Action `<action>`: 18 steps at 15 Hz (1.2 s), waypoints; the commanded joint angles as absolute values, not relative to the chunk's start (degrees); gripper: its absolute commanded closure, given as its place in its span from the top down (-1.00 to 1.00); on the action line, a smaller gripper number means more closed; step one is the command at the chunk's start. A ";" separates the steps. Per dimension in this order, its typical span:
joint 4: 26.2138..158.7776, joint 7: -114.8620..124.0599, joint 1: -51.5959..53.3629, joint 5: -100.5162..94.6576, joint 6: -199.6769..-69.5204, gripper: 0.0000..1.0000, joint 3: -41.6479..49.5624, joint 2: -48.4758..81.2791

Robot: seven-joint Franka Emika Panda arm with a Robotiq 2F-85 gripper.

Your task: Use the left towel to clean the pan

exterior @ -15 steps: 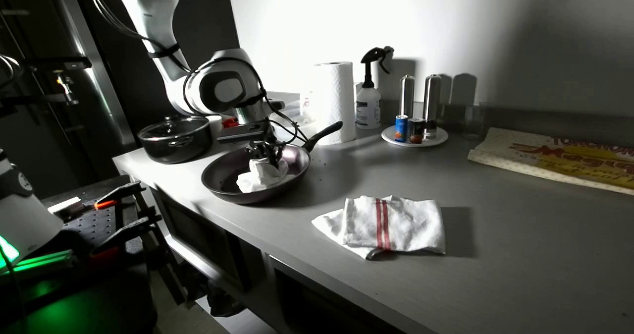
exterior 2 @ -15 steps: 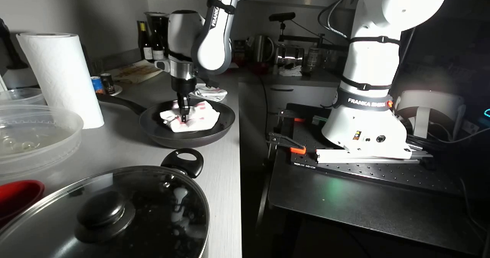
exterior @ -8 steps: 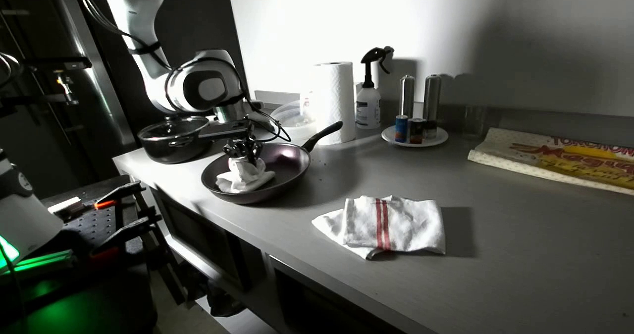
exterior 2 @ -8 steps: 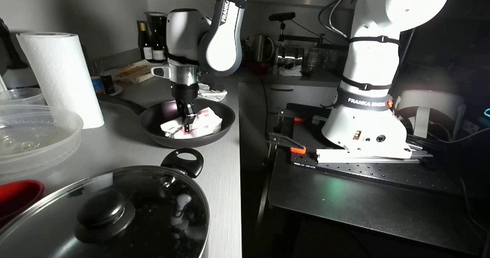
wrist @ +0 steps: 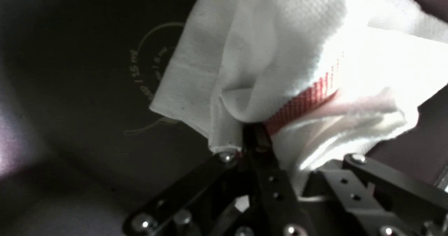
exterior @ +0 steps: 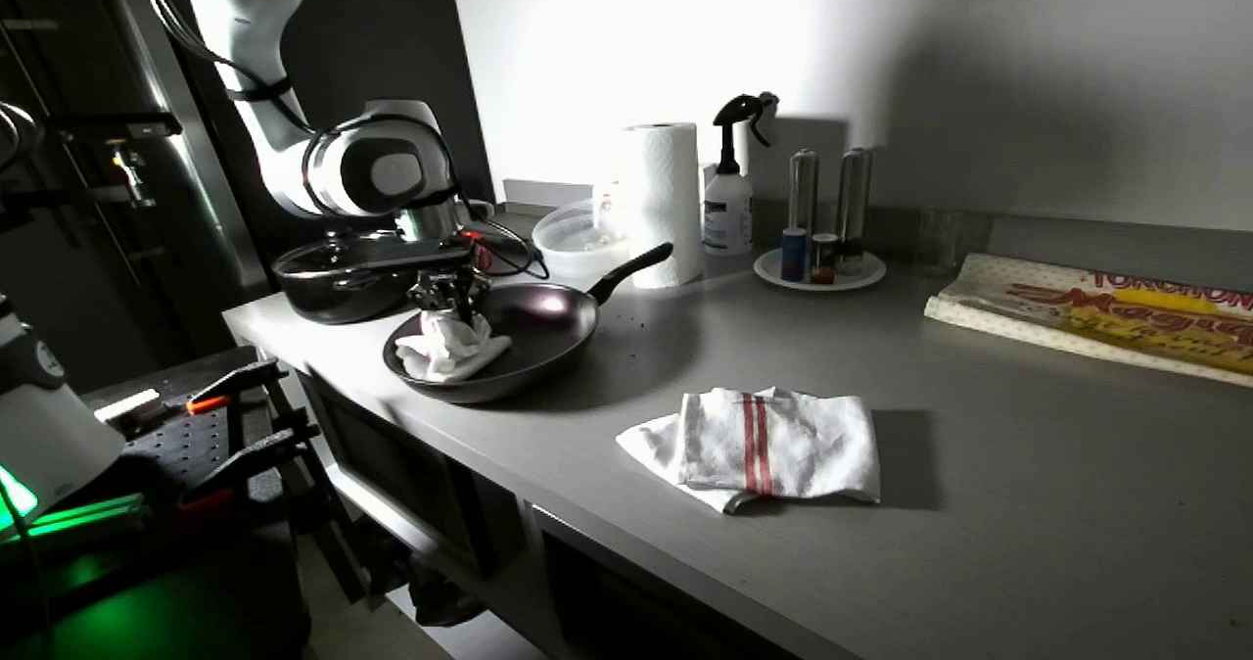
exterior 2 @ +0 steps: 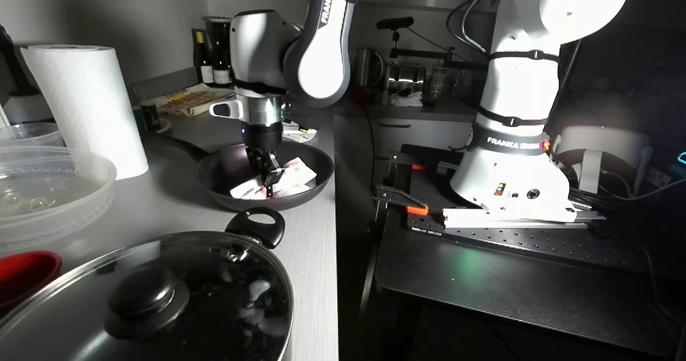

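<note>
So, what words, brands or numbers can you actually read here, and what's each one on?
"FRANKA EMIKA": the robot's base
"FRANKA", no more showing: its arm
"TORCHON", ending unclear: a folded sheet
"Magiq", ending cut off: same sheet
"15 ml": floor of the pan; smaller print there is too faint
Too small or blurred: print on the yellow sticker, spray bottle, wine bottles and edge of the black board

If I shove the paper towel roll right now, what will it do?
The paper towel roll may tip: it stands upright, taller than wide. Once fallen, it would probably roll, since its side is round. It's likely light for its size, as it looks like wound, bumpy paper, though I can't see inside.
</note>
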State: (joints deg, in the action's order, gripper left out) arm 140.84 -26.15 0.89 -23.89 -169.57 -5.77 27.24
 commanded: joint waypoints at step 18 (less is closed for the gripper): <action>128.01 -27.44 -13.85 -14.87 -169.79 -0.93 -7.06 31.07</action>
State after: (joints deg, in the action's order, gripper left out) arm 127.81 -25.91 -10.32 -17.91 -169.62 -3.93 32.83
